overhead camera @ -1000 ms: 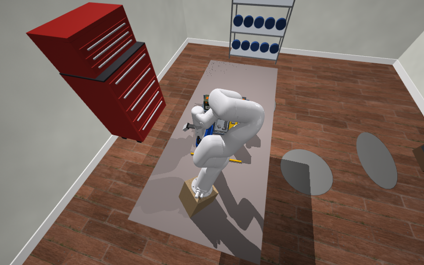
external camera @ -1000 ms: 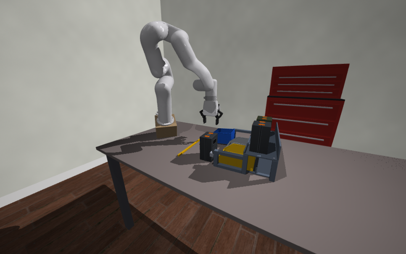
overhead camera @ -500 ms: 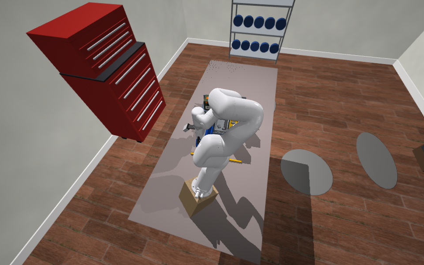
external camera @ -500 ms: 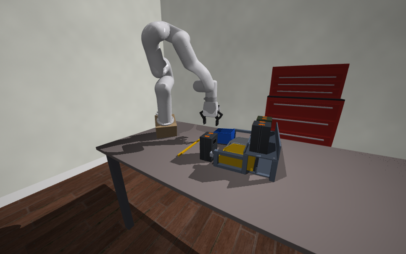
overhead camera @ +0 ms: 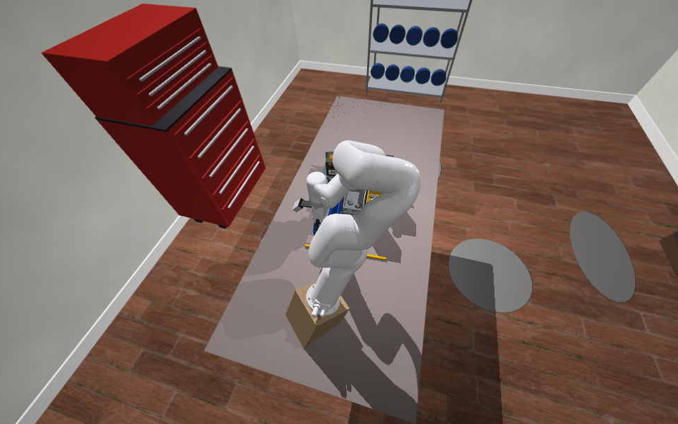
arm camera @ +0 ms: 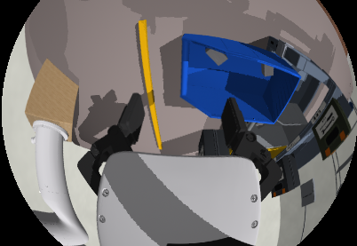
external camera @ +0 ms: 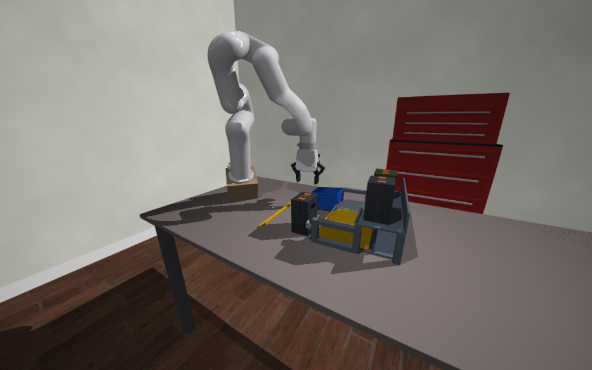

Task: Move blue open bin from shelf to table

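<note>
The blue open bin (external camera: pixel 327 196) sits on the table top, close against the left end of the grey shelf frame (external camera: pixel 363 226). In the wrist view the bin (arm camera: pixel 236 78) shows its open top, with small grey parts inside. My gripper (external camera: pixel 306 176) hangs a little above the bin, apart from it, open and empty. In the wrist view the fingers spread wide, the right one over the bin's near edge. A yellow bin (external camera: pixel 342 222) lies in the frame. Two black bins (external camera: pixel 379 200) stand on end in the frame. A third black bin (external camera: pixel 303 213) stands on the table beside it.
A thin yellow bar (external camera: pixel 274 215) lies on the table left of the bins, also in the wrist view (arm camera: pixel 149 83). The arm's wooden base block (external camera: pixel 241 187) stands at the table's far end. A red tool chest (external camera: pixel 445 151) stands behind the table. The arm hides the bins in the overhead view.
</note>
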{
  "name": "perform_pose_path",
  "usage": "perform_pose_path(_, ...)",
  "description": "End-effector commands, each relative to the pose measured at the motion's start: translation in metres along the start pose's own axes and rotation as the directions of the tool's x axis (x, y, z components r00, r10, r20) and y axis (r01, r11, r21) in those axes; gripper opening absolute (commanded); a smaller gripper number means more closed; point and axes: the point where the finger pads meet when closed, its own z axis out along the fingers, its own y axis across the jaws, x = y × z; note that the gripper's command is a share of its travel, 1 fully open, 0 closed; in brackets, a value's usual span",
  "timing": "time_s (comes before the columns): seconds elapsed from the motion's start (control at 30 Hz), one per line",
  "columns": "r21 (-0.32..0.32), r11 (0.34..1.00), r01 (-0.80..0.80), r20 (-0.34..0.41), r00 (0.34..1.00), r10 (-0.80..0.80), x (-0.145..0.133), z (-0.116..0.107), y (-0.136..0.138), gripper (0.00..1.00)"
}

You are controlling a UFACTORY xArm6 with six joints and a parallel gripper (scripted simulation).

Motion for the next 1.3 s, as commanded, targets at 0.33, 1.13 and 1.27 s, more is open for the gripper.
perform_pose_path(0.33, -0.003, 1.000, -0.001, -0.002, 1.000, 0.001, 0.0006, 0.0020, 0.0013, 1.00)
perform_pose_path(1.13, -0.003, 1.000, -0.001, -0.002, 1.000, 0.001, 0.0006, 0.0025, 0.0013, 0.33)
perform_pose_path(1.27, -0.003, 1.000, -0.001, -0.002, 1.000, 0.001, 0.0006, 0.0025, 0.0013, 0.33)
